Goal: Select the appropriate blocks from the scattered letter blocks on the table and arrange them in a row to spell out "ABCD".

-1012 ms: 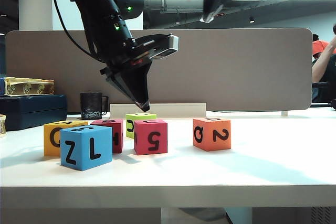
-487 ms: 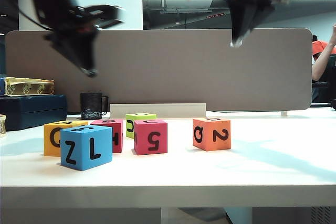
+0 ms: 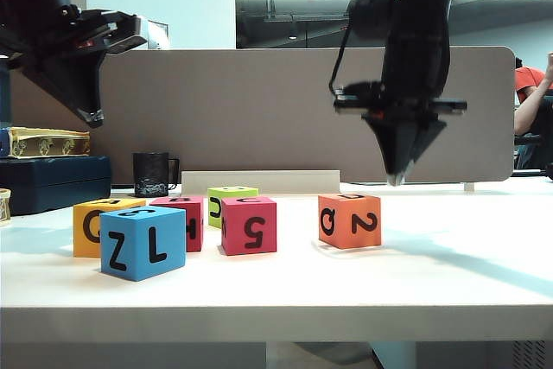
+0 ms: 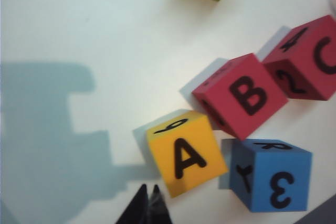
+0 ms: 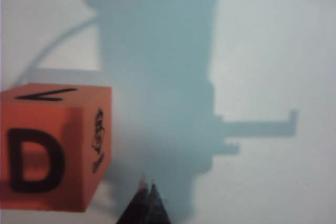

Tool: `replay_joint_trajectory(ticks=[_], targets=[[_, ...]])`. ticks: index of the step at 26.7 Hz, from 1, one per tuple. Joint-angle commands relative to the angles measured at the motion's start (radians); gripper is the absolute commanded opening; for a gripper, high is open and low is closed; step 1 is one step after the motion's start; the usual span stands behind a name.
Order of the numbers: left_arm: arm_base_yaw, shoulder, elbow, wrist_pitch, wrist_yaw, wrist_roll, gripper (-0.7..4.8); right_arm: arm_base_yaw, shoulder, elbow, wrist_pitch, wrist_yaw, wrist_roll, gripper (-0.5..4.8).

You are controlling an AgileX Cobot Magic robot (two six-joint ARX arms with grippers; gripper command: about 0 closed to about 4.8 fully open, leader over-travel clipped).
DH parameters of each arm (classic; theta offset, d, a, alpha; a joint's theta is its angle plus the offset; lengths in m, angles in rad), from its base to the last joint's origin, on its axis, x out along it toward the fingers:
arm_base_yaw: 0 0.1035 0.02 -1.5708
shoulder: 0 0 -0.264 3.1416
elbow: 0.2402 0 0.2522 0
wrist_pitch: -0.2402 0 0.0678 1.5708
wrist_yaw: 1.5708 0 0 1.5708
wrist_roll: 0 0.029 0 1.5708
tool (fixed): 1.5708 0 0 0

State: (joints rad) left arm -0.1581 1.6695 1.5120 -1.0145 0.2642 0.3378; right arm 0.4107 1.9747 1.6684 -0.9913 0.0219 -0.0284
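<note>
Six scattered letter blocks stand on the white table (image 3: 449,274). From left to right they are yellow-orange (image 3: 91,226), blue (image 3: 143,241), red (image 3: 186,218), lime-green (image 3: 231,200), pink-red (image 3: 249,225) and orange (image 3: 349,220). My left gripper (image 3: 93,118) hangs shut and empty, high at the far left. In its wrist view the tips (image 4: 148,187) sit beside the yellow-orange A (image 4: 186,153), with the red B (image 4: 241,95), the pink-red C (image 4: 307,59) and the blue block (image 4: 270,182) nearby. My right gripper (image 3: 396,181) points down, shut and empty, just right of the orange block. Its tips (image 5: 147,184) are close to the D cube (image 5: 52,145).
A black mug (image 3: 151,174) and a dark blue box (image 3: 52,181) with a gold box (image 3: 43,142) on top stand at the back left. A beige partition (image 3: 302,110) closes the far edge. A person (image 3: 531,84) sits behind it at the right.
My left arm swung from above the middle blocks up and away to the far left. My right arm came down from the top of the view to just beside the orange block.
</note>
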Motion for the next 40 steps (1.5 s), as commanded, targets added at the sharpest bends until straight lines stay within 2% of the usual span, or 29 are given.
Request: replay_joint_trajectory(ticks=[1,4,12,17,32,40], targets=[[-0.001,-0.006,0.001,0.000,0.017,-0.005,-0.06,0.002,0.015,0.003,-0.002,-0.025,-0.004,-0.04],[-0.001,-0.006,0.005,0.001,0.018,-0.005,-0.06,0.002,0.034,0.003,0.008,-0.090,-0.002,-0.04],[-0.001,-0.032,0.009,0.013,0.018,0.003,-0.06,0.006,0.064,0.002,0.002,-0.150,0.002,-0.04],[-0.001,-0.050,0.009,0.018,0.017,0.003,-0.06,0.011,0.065,0.002,0.028,-0.249,0.013,-0.04],[-0.001,-0.050,0.009,0.016,0.017,0.002,-0.06,0.041,0.096,0.002,0.098,-0.261,0.024,-0.04],[-0.001,-0.050,0.009,0.015,0.018,0.002,-0.06,0.097,0.096,0.002,0.133,-0.271,0.025,-0.04]])
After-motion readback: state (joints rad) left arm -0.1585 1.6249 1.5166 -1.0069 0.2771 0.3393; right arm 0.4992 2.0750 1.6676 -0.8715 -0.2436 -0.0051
